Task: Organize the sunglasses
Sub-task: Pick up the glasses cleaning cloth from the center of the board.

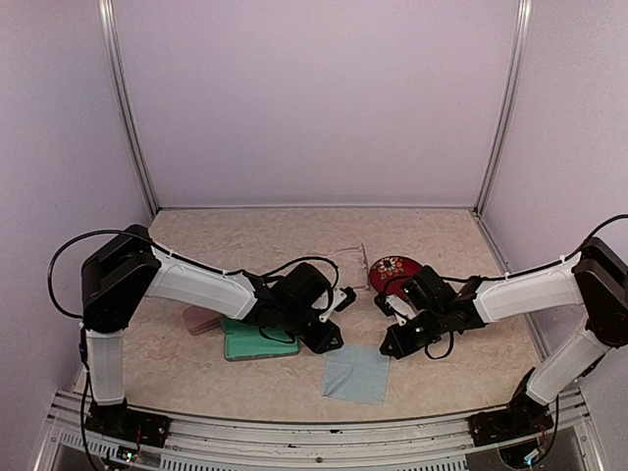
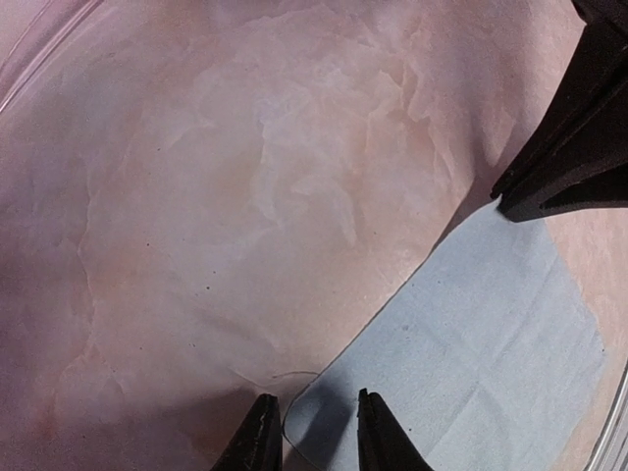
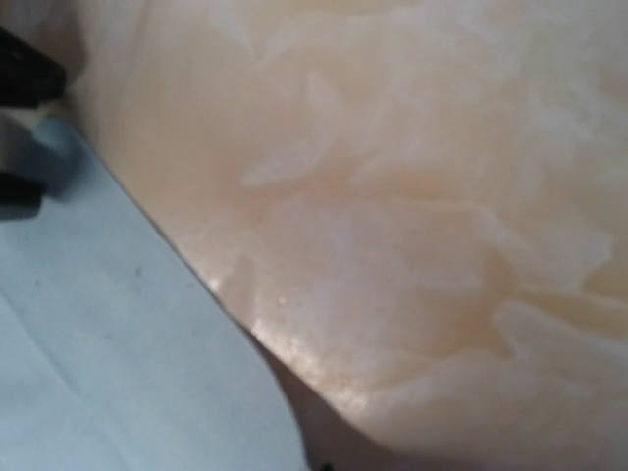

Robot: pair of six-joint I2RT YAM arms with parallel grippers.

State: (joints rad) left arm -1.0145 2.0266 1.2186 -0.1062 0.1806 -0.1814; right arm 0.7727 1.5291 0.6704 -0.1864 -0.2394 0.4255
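The pale clear pair of sunglasses (image 1: 346, 257) lies faintly visible on the table behind both grippers. I cannot make out the red-pink pair. A light-blue cloth (image 1: 356, 374) lies flat near the front edge. My left gripper (image 1: 332, 340) is low at the cloth's far-left corner. In the left wrist view its open, empty fingers (image 2: 319, 432) straddle that corner of the cloth (image 2: 471, 343). My right gripper (image 1: 392, 344) is low at the cloth's far-right corner. Its fingers do not show in the right wrist view, only the cloth (image 3: 98, 343), table and my left gripper's fingers.
A green oblong case (image 1: 257, 341) and a pink case (image 1: 201, 319) lie under the left arm. A red round thing with a white flower pattern (image 1: 394, 272) sits behind the right gripper. The right gripper's dark fingers (image 2: 574, 128) show in the left wrist view.
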